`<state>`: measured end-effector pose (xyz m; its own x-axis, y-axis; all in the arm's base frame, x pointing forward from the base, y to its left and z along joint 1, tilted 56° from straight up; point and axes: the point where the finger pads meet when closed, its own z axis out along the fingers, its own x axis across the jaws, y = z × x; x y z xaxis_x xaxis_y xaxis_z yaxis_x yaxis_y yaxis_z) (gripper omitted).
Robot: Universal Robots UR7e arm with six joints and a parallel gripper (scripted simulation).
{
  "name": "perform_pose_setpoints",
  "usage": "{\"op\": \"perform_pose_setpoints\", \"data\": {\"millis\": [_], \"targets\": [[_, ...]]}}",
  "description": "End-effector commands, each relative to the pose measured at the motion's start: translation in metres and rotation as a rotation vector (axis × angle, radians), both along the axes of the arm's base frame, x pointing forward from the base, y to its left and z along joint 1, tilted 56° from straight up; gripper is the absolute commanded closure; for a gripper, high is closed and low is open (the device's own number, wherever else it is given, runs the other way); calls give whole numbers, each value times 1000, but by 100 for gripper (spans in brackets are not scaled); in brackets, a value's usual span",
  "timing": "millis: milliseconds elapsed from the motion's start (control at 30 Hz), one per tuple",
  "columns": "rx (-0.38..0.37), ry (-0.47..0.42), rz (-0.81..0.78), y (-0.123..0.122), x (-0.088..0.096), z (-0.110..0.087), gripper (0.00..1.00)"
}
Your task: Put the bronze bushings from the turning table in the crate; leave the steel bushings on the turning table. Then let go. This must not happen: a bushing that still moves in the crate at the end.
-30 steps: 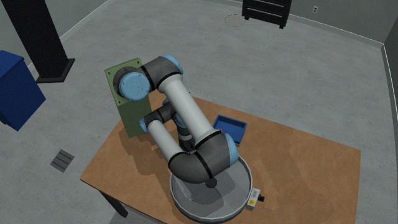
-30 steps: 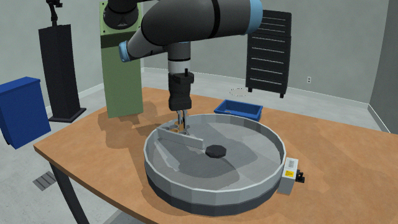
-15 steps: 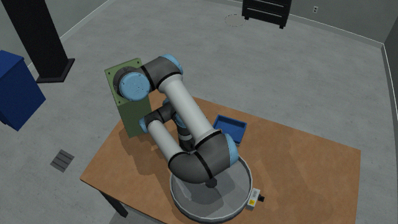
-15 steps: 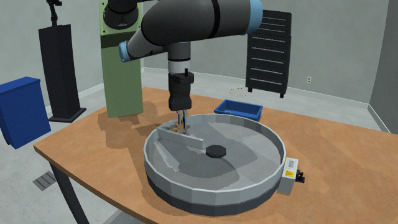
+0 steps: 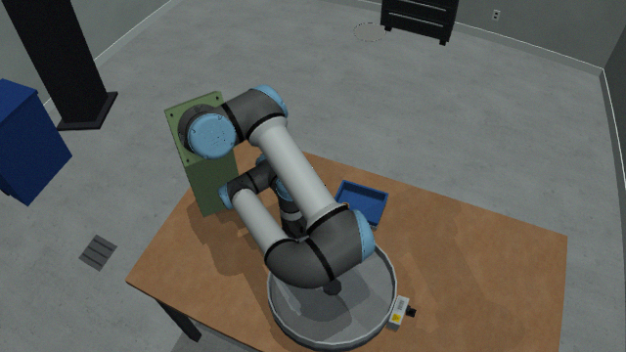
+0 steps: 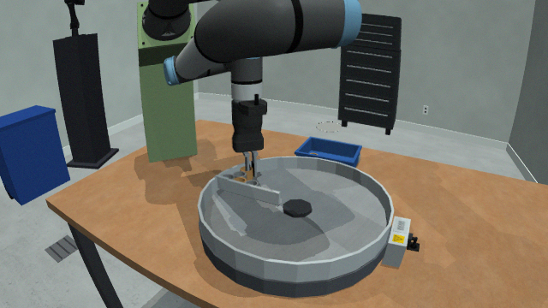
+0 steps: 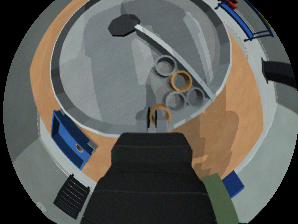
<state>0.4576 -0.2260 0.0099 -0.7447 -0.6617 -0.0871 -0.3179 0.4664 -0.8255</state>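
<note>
The table [image 6: 449, 222] carries the turntable [image 6: 295, 265] at its near edge and the crate [image 6: 329, 151] toward the far edge, just behind the turntable rim. The arm [image 6: 265, 30] is folded over the turntable's far-left rim, wrist pointed straight down, gripper [image 6: 250, 168] lowered behind the bar [image 6: 248, 190]. The gripper is clenched on a bronze bushing [image 7: 160, 115], seen as an open ring with its near wall between the fingers in the wrist view, by the rim. A second bronze bushing [image 7: 180, 82] lies flat among three steel bushings [image 7: 174, 100], all bunched against the bar; something bronze seems to lie in the crate already. Step in hand is judged to be securing the grasp before lift. It would be done well by a straight vertical lift, so the neighbouring steel rings and bar are not dragged, and the rim cleared before any swing toward the crate. The grip on a thin ring wall may slip if the wrist is tilted.
</note>
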Motion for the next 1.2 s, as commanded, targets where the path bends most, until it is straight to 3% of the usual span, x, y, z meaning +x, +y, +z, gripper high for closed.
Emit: {"op": "perform_pose_setpoints", "data": {"millis": [0,1167], "targets": [[0,-1,0,0,0,0,100],[-1,0,-1,2,2,1,100]]}}
